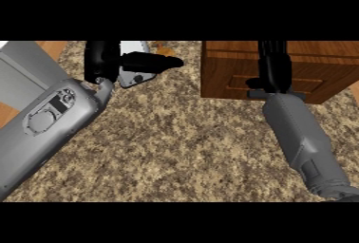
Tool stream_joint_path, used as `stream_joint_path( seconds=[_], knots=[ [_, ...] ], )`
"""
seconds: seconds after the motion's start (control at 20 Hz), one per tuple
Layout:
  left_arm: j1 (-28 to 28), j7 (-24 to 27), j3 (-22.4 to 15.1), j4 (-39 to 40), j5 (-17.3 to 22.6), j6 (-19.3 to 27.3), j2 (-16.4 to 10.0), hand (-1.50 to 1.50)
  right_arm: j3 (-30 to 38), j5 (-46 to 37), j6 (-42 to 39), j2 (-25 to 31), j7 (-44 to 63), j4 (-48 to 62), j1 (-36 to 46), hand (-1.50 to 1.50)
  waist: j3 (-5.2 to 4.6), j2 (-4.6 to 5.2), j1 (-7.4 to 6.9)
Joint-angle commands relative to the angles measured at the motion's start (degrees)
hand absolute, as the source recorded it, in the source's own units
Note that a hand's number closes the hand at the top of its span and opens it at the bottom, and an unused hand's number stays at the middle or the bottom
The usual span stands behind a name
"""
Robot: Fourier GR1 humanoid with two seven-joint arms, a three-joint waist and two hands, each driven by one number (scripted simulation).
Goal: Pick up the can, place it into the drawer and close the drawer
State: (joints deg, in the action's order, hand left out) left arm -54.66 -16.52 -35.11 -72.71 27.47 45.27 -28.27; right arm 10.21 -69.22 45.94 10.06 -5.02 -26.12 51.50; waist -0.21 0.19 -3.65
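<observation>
Here's the right hand (275, 66), its black fingers (272, 50) stretched out straight and holding nothing, laid up the front of the brown wooden drawer unit (228, 71) at the top right. And look, no open cavity shows on that unit at all, so I read the drawer as shut. Over on the far side, the left hand (101, 61) sits at the top left of the speckled brown stone surface (182, 142), with a pale silvery object (135, 77) partly hidden behind it. I take that for a boxy appliance with a black knob, well apart from the drawer, though whether the left hand has hold of it I cannot tell. So here's the danger: if the can is not inside yet, the drawer ends up closed with nothing inside, because the pushing hand is at the wood. A second worry is that the right forearm lies across the drawer's front, so any approach with the can would meet it. And if the appliance is only leaning on the left hand, a move there could knock it over.
</observation>
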Motion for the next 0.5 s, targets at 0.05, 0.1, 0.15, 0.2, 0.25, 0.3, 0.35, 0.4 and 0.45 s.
stream_joint_path(
  seconds=[0.05, 0.1, 0.15, 0.2, 0.25, 0.3, 0.35, 0.4, 0.45],
  knots=[
    [3.19, 1.27, 0.97, -2.24, -0.15, -1.81, -1.5, -1.5, 1.94, 0.63, -5.39, 2.81, 0.55, 6.99, 10.33, -1.5, 0.29, 1.5, -2.15],
    [2.01, -0.33, 1.59, -2.34, -0.1, -1.25, -0.93, -1.5, 2.06, 0.86, -5.32, 3.29, -1.41, 8.28, 10.74, -1.5, 0.33, 1.32, -1.23],
    [5.41, 2.39, 1.15, -3.74, -0.6, -1.8, -1.51, -1.5, 2.2, 0.67, -3.19, 1.23, -0.14, 8.89, 10.46, -1.5, 0.3, 1.43, -1.88],
    [4.33, -0.88, 0.0, -5.32, -1.37, -0.19, -1.6, -1.5, 3.0, 1.42, -4.07, 3.51, -2.07, 9.71, 10.51, -1.5, 0.38, 1.26, -1.93],
    [3.19, -0.12, 0.25, -2.96, -1.81, -0.37, -0.61, -1.5, 3.2, 1.19, -3.54, 2.38, -0.2, 10.07, 12.27, -1.5, 0.38, 1.68, -1.77],
    [4.32, 1.19, 1.67, -3.43, -0.73, -2.66, -1.79, -1.5, 3.12, 0.79, -2.77, 2.34, -0.13, 10.9, 11.98, -1.5, 0.34, 1.82, -1.9],
    [5.66, 0.23, 1.28, -5.06, -0.76, -2.13, -2.29, -1.5, 3.66, 1.37, -4.31, 3.88, -1.3, 11.44, 12.46, -1.5, 0.35, 1.64, -2.25],
    [2.85, -0.74, 1.83, -5.17, -0.97, -2.47, -2.33, -1.5, 3.78, 1.34, -2.32, 2.64, -0.95, 11.51, 12.27, -1.5, 0.4, 1.77, -2.18],
    [6.7, 1.43, 1.11, -6.09, -1.61, -1.7, -2.28, -1.5, 4.31, 1.92, -4.56, 3.37, -0.93, 11.81, 13.83, -1.5, 0.35, 1.73, -2.73]
  ],
)
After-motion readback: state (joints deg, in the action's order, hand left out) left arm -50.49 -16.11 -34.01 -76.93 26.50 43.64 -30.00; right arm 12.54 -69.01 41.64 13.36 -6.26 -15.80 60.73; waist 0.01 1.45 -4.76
